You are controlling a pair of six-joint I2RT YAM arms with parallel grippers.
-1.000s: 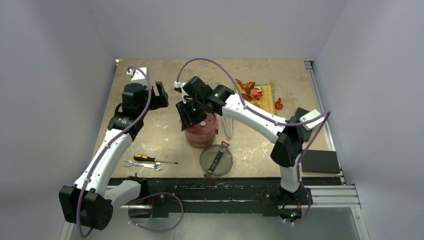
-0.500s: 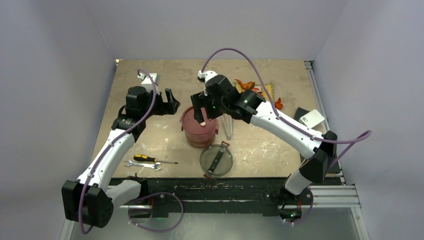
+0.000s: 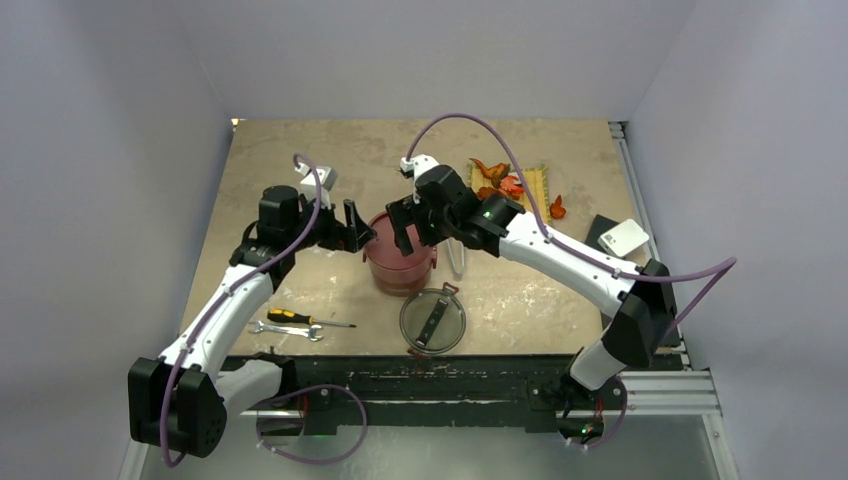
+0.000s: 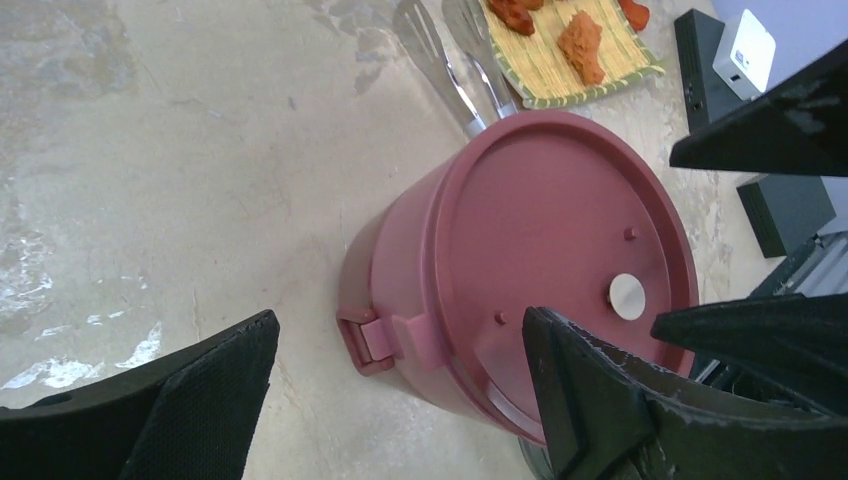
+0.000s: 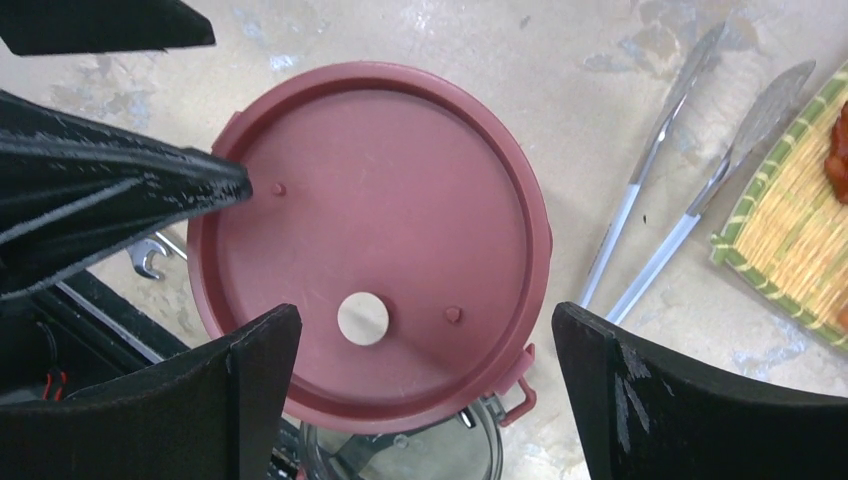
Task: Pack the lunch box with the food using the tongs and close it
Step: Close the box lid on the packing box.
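The dusty-red lunch box [image 3: 400, 262] stands mid-table with a flat red disc lid [image 5: 370, 240] lying on it. My right gripper [image 3: 412, 222] hovers open over its far edge, jaws wide above the lid [image 5: 425, 330]. The left gripper [image 3: 355, 232] is open at the box's left side, straddling the side latch [image 4: 400, 340] without holding it. The silver tongs [image 3: 457, 250] lie on the table right of the box, also visible in the wrist views [image 5: 680, 170] [image 4: 450, 60]. Orange and red food [image 3: 505, 182] rests on the yellow mat; one piece [image 3: 557, 208] lies beside it.
The dark see-through top lid [image 3: 433, 320] lies on the table just near of the box. A screwdriver [image 3: 300, 319] and a wrench [image 3: 285, 330] lie near-left. A black block [image 3: 640, 322] and a small white box [image 3: 624, 237] sit at the right edge.
The right gripper opened wide above the disc lid, which already lay on the box. The left gripper moved right up to the box's left side.
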